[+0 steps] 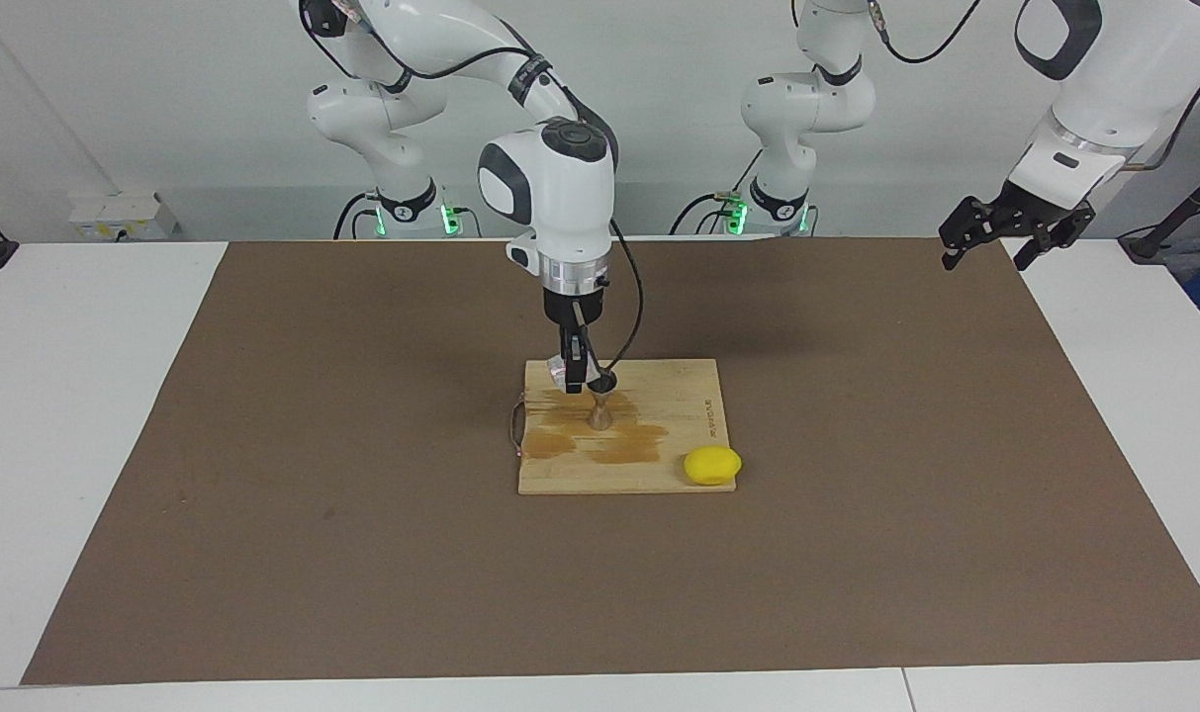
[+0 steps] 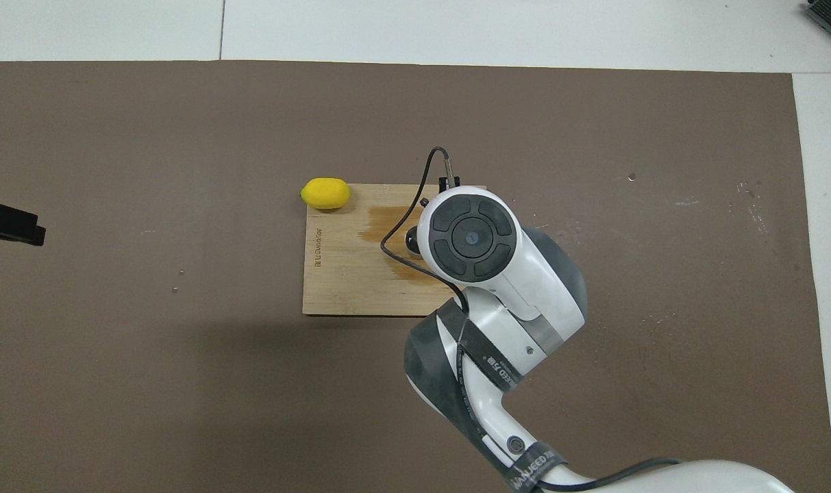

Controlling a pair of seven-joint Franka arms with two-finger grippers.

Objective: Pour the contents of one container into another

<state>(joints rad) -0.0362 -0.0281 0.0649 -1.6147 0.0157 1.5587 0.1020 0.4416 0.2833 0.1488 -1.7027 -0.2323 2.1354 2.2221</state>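
Grasping the small clear glass cup with the right gripper, clenched on it and hanging slightly tilted over the wooden board. In the facing view, holds the cup at about ten o'clock of the steel jigger, just beside its upper mouth and slightly above the rim; cannot tell the cup's tilt, nor make out any stream from it. Hides cup and fingertips under the wrist in the overhead view, leaving only a sliver of the jigger. To pour well, by this reading: bring the cup's lip squarely over the small mouth before tipping, roll the wrist slowly, stay low to the rim, and avoid nudging the jigger, narrow at the waist and likely easy to topple. Worth noting the dark, wet-looking patches on the board from six to eight o'clock of the jigger's foot, probably spill, so expect slick footing. Farther out, at about four o'clock of the jigger, a yellow lemon at the board's corner, well apart from the pour. Farthest, at about two o'clock, the left gripper, waiting released, up over the edge of the brown mat on the surface.
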